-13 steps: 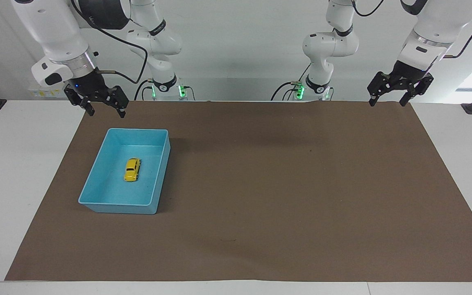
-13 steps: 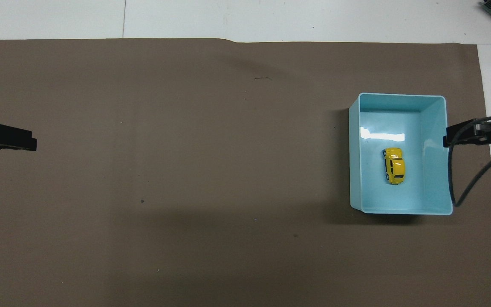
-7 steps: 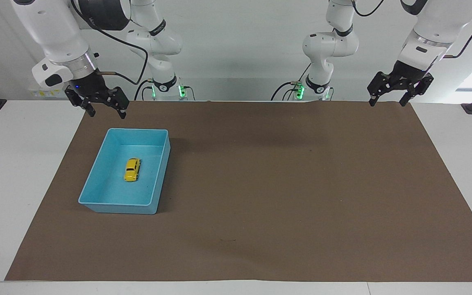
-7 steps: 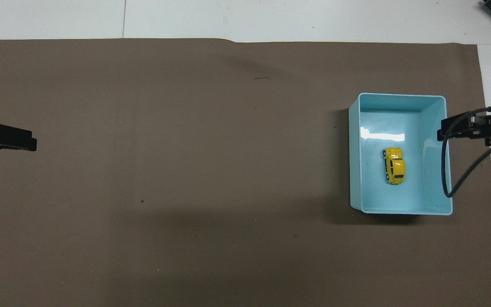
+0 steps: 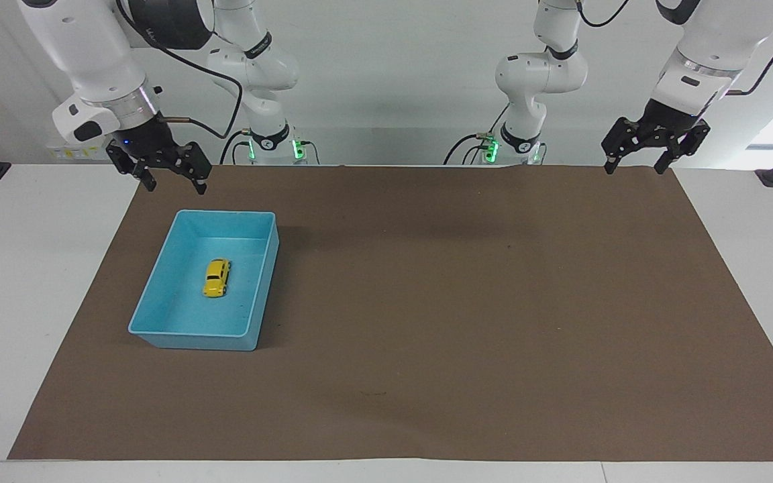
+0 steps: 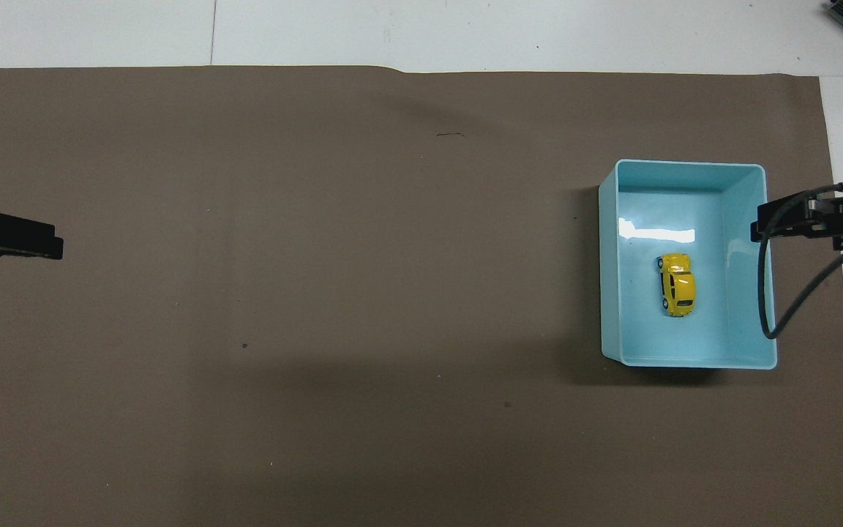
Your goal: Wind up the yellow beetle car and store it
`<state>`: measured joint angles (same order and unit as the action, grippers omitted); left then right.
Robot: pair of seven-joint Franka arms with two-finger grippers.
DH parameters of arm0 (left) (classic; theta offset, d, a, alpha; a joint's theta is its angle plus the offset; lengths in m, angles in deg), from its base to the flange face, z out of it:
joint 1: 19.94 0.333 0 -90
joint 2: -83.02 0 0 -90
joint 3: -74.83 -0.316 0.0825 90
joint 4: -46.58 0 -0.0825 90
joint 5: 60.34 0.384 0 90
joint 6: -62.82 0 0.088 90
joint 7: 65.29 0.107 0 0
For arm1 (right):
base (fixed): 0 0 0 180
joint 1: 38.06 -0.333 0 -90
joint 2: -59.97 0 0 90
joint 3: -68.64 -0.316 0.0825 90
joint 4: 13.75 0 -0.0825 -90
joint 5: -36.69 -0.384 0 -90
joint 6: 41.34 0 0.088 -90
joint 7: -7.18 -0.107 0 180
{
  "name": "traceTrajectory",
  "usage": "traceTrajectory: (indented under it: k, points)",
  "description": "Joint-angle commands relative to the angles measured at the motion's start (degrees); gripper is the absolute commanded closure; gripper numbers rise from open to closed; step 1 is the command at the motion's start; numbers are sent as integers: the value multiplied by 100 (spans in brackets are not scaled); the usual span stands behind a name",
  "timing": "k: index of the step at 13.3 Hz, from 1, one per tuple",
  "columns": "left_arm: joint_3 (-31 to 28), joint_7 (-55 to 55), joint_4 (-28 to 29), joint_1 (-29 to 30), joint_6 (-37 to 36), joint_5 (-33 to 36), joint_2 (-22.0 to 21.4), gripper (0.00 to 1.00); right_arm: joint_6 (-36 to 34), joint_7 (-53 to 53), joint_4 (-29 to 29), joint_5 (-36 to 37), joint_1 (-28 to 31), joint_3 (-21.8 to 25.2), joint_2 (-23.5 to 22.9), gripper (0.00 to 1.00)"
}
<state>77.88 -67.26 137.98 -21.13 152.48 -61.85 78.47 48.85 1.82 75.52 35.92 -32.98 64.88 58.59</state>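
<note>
Car (image 5: 216, 278) sits in blue bin (image 5: 158, 315), left-centre of facing view. Right end effector (image 5: 173, 181) raised at upper left, fingers spread, empty. Left end effector (image 5: 633, 161) upper right, spread, empty.

A white bench (image 5: 44, 268) carries a wide brown mat (image 5: 460, 302); a plain pale wall (image 5: 393, 67) rises past it, bright daylight at one edge.
</note>
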Motion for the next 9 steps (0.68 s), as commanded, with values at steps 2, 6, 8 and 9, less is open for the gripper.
traceTrajectory:
  k: [2,6,8,9]
  points:
    - [38,92,-16,84,-89,-25,-29,0,8,-70,-68,-55,37,-46,-38,0]
    - [38,92,-16,75,-89,-25,-29,0,8,-88,-68,-37,37,-46,-29,0]
    - [38,101,-16,84,-89,-33,-29,0,8,-114,-68,-29,37,-46,-29,0]
    - [38,92,-16,75,-89,-33,-29,0,-10,-88,-68,-20,37,-46,-29,0]
